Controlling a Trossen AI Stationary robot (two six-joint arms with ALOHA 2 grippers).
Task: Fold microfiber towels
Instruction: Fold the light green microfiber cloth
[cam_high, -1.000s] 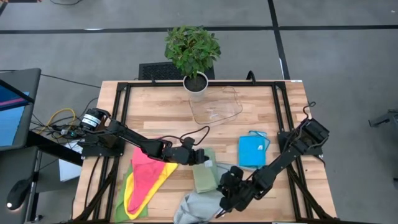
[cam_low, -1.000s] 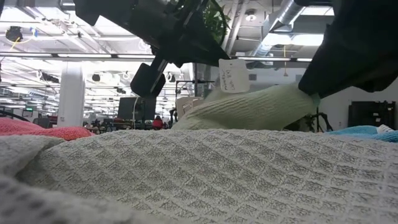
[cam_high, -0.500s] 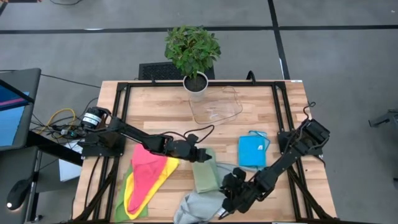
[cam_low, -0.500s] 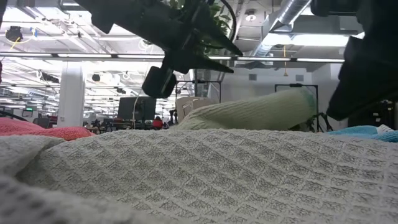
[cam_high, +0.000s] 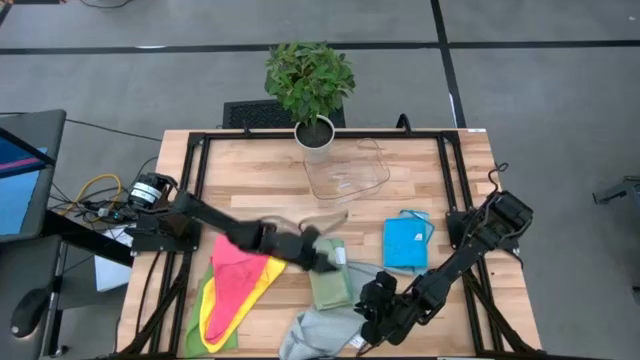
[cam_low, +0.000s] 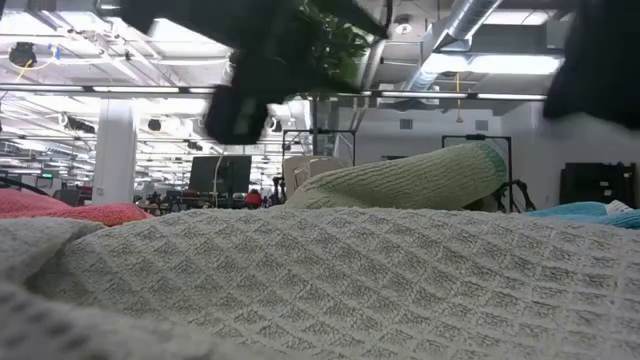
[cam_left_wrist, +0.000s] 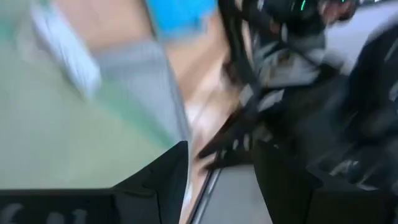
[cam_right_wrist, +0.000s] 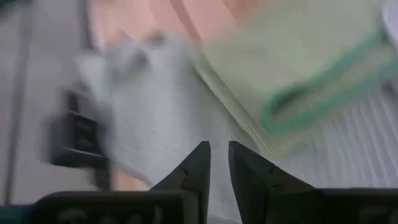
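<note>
Released a moment ago, the folded pale green towel (cam_high: 330, 285) now lies flat on the wooden table (cam_high: 250, 170), just beside the left gripper (cam_high: 322, 258), whose fingers stand apart and empty at its far edge. Right gripper (cam_high: 372, 318), fingers narrowly parted with nothing seen between them, hovers by the crumpled grey towel (cam_high: 320, 335). Pink towel (cam_high: 240, 275) lies left, blue towel (cam_high: 405, 243) right.
</note>
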